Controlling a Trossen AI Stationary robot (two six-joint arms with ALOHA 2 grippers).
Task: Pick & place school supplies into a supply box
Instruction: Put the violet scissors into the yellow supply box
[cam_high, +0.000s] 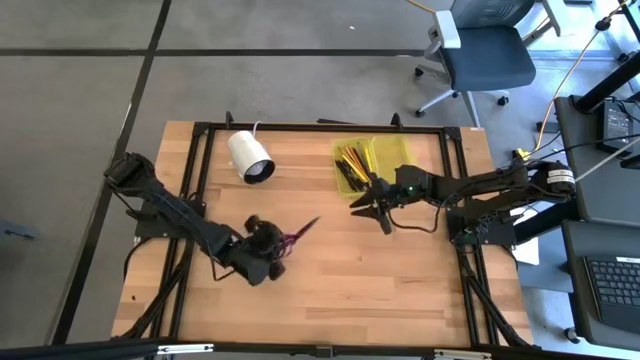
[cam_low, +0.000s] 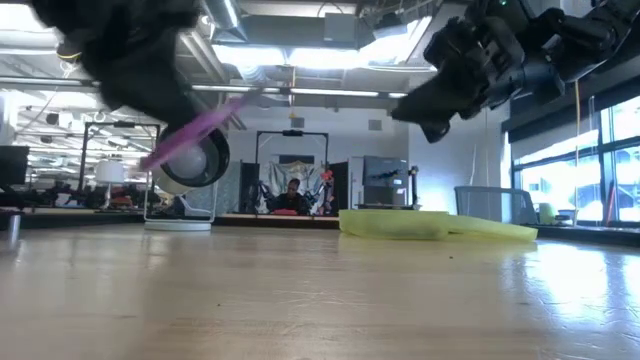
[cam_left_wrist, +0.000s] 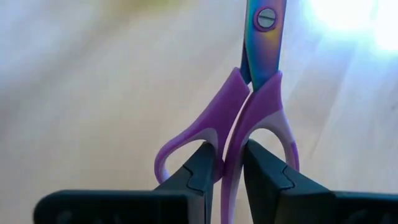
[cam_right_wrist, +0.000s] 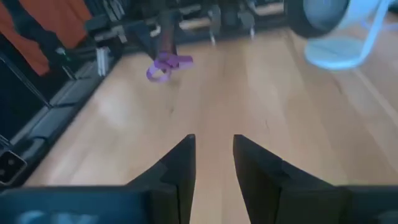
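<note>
The left gripper (cam_high: 272, 243) pinches the purple scissors (cam_left_wrist: 245, 118) by both handles above the table (cam_high: 400, 270), ready to carry them to the supply box (cam_high: 372, 160), beside which the right gripper (cam_high: 372, 208) waits, fingers slightly spread and empty.

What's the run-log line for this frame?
left gripper: shut on scissors, lifted off table | right gripper: open, empty, beside supply box | pencils: in box

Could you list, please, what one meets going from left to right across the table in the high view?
Left gripper holding the purple scissors → white cylinder → yellow-green supply box holding pencils → right gripper, with nothing in it.
</note>
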